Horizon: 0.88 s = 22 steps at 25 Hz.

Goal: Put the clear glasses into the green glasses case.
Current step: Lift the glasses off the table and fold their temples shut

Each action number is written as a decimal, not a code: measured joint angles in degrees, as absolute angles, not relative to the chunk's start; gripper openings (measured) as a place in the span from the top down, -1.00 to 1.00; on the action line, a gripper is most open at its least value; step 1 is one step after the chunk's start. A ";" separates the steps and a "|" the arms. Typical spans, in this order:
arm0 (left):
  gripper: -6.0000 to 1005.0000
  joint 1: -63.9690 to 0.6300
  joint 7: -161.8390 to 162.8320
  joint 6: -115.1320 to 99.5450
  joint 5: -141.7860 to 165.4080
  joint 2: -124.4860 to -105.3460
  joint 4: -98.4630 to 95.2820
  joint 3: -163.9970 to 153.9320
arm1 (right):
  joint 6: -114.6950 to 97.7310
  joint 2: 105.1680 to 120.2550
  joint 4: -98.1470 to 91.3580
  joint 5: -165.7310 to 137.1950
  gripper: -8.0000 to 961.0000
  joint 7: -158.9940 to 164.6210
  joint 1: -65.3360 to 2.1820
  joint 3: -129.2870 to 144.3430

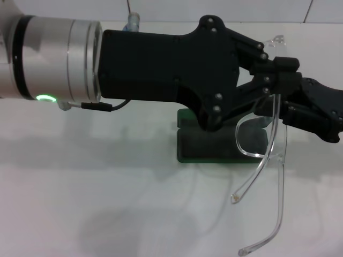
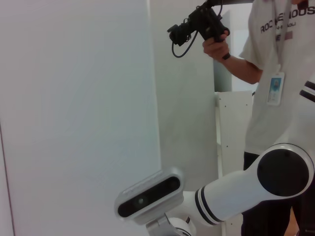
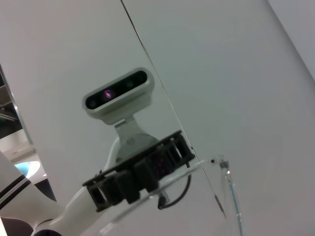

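The clear glasses [image 1: 252,152] hang in the air above the table, lens up and both long temples pointing down toward the front. My left gripper [image 1: 281,75] reaches across from the left and is shut on the upper part of the frame. Its black fingers also show in the right wrist view [image 3: 142,179], with a clear temple [image 3: 231,194] beside them. My right gripper [image 1: 293,110] comes in from the right and sits against the same end of the glasses. The green glasses case [image 1: 206,144] lies on the table below, partly hidden by the left gripper.
The white table [image 1: 107,203] spreads toward the front and left. A person [image 2: 280,73] holding a camera stands beyond the robot in the left wrist view. A small pale part of my left wrist shows near the table's far edge.
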State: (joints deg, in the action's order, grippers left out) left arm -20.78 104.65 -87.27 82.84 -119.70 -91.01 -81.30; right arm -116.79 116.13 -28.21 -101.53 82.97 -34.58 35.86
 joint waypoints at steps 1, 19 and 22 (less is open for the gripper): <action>0.83 -20.95 104.57 -87.27 82.85 -119.70 -90.42 -81.27 | -116.80 116.13 -28.21 -101.42 0.75 82.96 -34.66 35.91; 0.84 -22.33 101.60 -87.27 82.47 -119.76 -86.39 -81.07 | -116.13 115.96 -28.20 -97.20 0.75 82.72 -34.87 39.55; 0.84 -22.33 101.60 -87.27 81.84 -119.70 -86.70 -80.98 | -115.29 115.91 -28.21 -97.20 0.75 82.56 -34.57 39.55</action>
State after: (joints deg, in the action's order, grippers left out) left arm -22.33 101.60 -87.27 81.84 -119.70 -86.70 -80.98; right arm -115.29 115.91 -28.21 -97.20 82.56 -34.57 39.55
